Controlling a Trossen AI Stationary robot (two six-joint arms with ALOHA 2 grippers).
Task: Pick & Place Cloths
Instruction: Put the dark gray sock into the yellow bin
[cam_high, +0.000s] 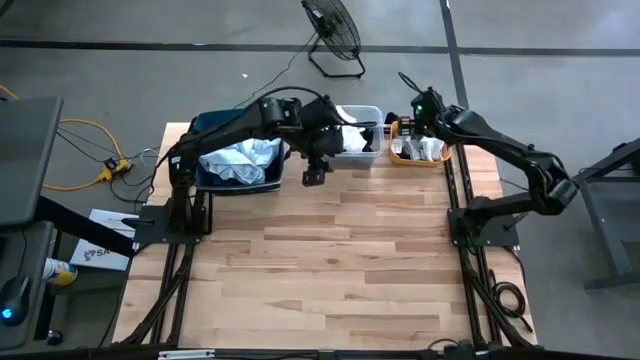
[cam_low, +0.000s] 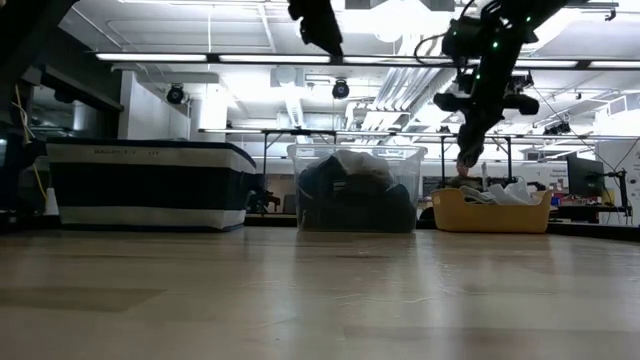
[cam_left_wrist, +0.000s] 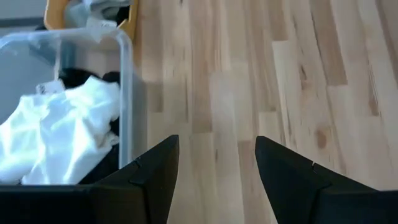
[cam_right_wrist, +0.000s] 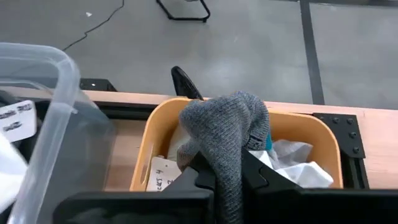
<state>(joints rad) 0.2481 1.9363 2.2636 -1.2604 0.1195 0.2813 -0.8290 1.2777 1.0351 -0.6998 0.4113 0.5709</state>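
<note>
My right gripper (cam_right_wrist: 229, 177) is shut on a grey knit cloth (cam_right_wrist: 227, 130) above the orange tub (cam_right_wrist: 149, 137) at the table's far right; it also shows in the high view (cam_high: 418, 125) and the low view (cam_low: 468, 155). White and pale cloths (cam_right_wrist: 292, 163) lie in that tub. My left gripper (cam_left_wrist: 216, 162) is open and empty. It hangs high over the bare table next to the near side of the clear tub (cam_left_wrist: 124, 74), which holds a white cloth (cam_left_wrist: 56, 134) on dark ones. The navy bin (cam_high: 235, 160) holds pale blue and white cloths. My right gripper pinches a bunched part of the grey knit cloth (cam_right_wrist: 225, 163) between its two fingers. The fingers slant down from above the tub. The cloth bulges in a rounded lump past the fingertips, over the orange tub's inside.
The navy bin (cam_low: 150, 185), the clear tub (cam_low: 355, 190) and the orange tub (cam_low: 490, 212) stand in a row along the table's far edge. The wooden table (cam_high: 330, 260) stretches bare toward the near edge. A fan (cam_high: 333, 35) stands on the floor beyond.
</note>
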